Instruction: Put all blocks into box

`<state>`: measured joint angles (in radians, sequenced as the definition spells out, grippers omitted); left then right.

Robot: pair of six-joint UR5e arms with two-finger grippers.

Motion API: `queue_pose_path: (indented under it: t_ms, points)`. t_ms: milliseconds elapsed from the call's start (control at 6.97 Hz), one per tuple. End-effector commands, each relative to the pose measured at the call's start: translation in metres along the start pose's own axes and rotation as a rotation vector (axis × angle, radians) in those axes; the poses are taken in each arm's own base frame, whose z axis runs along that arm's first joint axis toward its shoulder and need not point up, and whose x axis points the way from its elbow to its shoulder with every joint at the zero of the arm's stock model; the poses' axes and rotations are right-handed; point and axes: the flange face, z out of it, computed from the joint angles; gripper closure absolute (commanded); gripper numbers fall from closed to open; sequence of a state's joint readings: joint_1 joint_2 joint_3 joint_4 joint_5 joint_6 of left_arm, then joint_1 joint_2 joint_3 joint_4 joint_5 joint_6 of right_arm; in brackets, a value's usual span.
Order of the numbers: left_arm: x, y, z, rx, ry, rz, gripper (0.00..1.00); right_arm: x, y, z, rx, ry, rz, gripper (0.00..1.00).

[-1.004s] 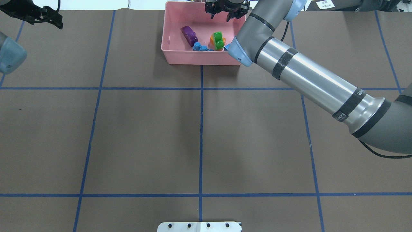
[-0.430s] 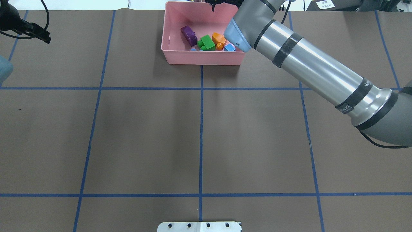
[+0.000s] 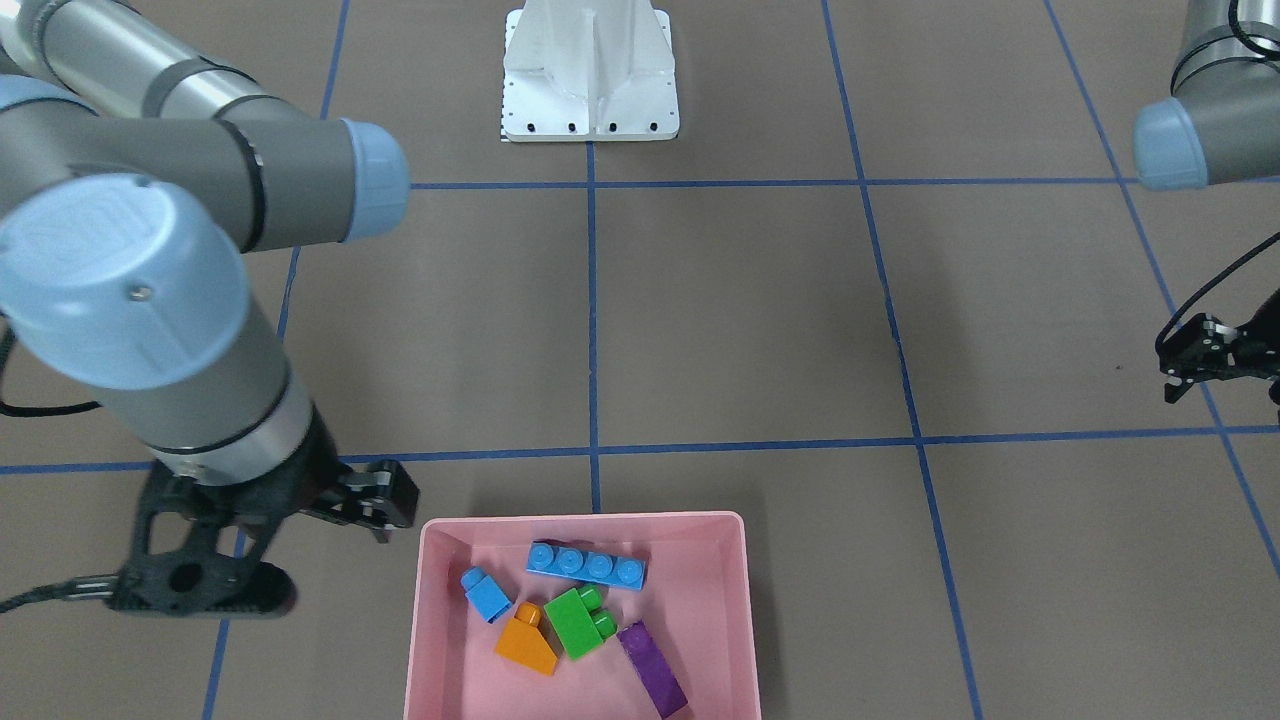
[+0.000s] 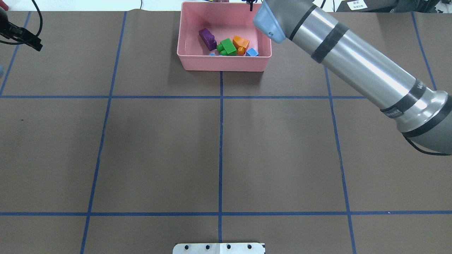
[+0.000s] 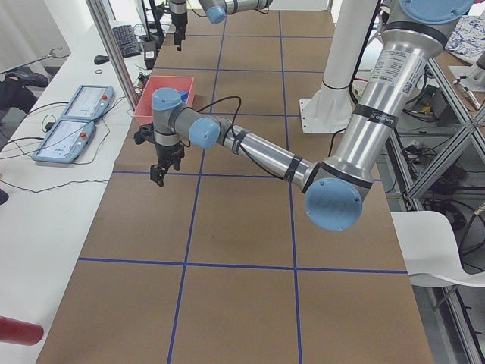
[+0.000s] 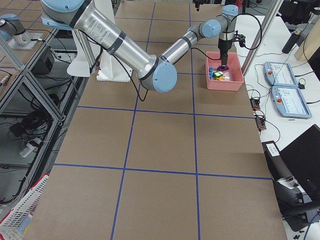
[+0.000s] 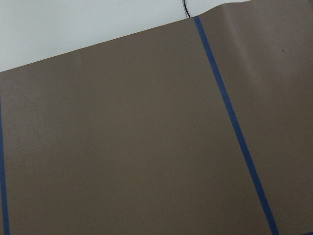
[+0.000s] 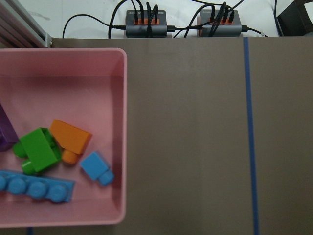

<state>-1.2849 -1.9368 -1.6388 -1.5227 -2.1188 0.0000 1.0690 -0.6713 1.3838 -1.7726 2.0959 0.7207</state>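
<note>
The pink box (image 3: 580, 520) holds the blocks, all lying loose: the long blue (image 3: 587, 566), tiny blue (image 3: 487, 593), orange (image 3: 527, 645), green (image 3: 578, 620) and purple (image 3: 652, 668). The right wrist view shows the box wall (image 8: 120, 147) with the orange (image 8: 71, 138), green (image 8: 39, 149) and tiny blue (image 8: 96, 166) blocks. My right gripper (image 3: 300, 550) hangs open and empty just outside the box, on the robot's right of it. My left gripper (image 3: 1227, 392) is far off over bare table, open, holding nothing; overhead the left gripper (image 4: 24, 35) sits at the top left.
The white pedestal base (image 3: 590, 75) stands at the robot's side of the table. Two grey power boxes with cables (image 8: 149, 22) lie past the far table edge. Control tablets (image 5: 76, 121) rest on the side bench. Blue tape lines grid the brown table.
My right gripper has drawn away from above the box toward the robot's right. The green block has toppled off the orange one and lies flat. The left gripper has drifted further left.
</note>
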Motion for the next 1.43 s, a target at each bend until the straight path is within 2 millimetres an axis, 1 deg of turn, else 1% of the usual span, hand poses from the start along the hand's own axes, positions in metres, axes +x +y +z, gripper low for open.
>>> queue_pose_path:
  t_ms: [0, 143, 287, 430, 574, 717, 860, 1004, 1147, 1291]
  points:
    - [-0.034, 0.020, -0.018, -0.039, 0.059, 0.045, 0.00, 0.194, 0.057, -0.002, -0.013, -0.019, -0.134, 0.01]
    - [-0.055, 0.033, -0.023, -0.025, 0.112, 0.047, 0.00, 0.290, 0.073, -0.002, -0.028, -0.030, -0.215, 0.01]
    - [-0.072, 0.048, -0.027, -0.008, 0.137, 0.067, 0.00, 0.365, 0.085, -0.010, -0.031, -0.051, -0.260, 0.00]
    - [-0.080, 0.055, -0.028, -0.009, 0.150, 0.056, 0.00, 0.430, 0.107, -0.009, -0.041, -0.060, -0.292, 0.00]
    - [-0.082, 0.075, -0.016, -0.017, 0.154, 0.017, 0.00, 0.498, 0.135, -0.019, -0.029, -0.098, -0.186, 0.00]
    - [-0.084, 0.075, -0.015, 0.009, 0.146, 0.034, 0.00, 0.534, 0.171, 0.008, -0.048, -0.113, -0.153, 0.00]
    - [-0.093, 0.102, -0.004, 0.008, 0.144, 0.023, 0.00, 0.565, 0.218, 0.040, -0.068, -0.115, -0.137, 0.00]
    - [-0.103, 0.118, 0.009, 0.025, 0.136, 0.032, 0.00, 0.575, 0.243, 0.046, -0.001, -0.090, -0.195, 0.00]
    - [-0.110, 0.121, 0.008, 0.038, 0.130, 0.021, 0.00, 0.597, 0.269, 0.051, 0.011, -0.083, -0.160, 0.00]
    - [-0.114, 0.133, 0.016, 0.018, 0.131, 0.002, 0.00, 0.605, 0.273, 0.044, 0.027, -0.078, -0.139, 0.00]
